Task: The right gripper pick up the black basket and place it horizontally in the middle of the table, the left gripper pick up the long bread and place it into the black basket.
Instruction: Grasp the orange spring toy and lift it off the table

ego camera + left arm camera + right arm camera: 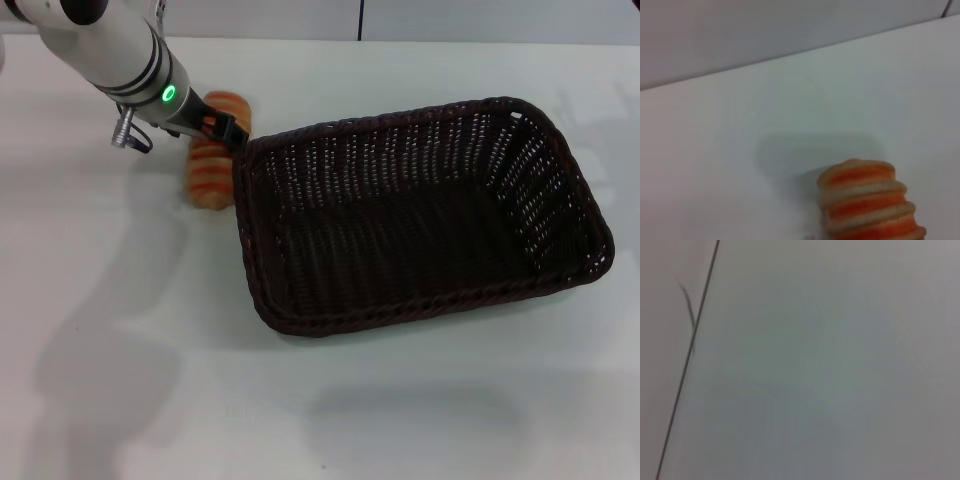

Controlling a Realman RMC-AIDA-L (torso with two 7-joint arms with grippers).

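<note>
Black left pincer [232,130], grip state indiscernible, is poised over the ridged orange-tan long bread [212,168], unlifted on the white counter [120,300] beside the already-placed dark woven wicker basket [420,215].

Lab or test bench suggested, not home. Plain white table [420,400] seen filling head view, smooth, bare of cloth or kitchen fittings. Pale panelled wall [300,18] seen along far edge, split by dark vertical seam [360,20]. Staged props noted: woven basket [590,240], striped bread [210,180].
</note>
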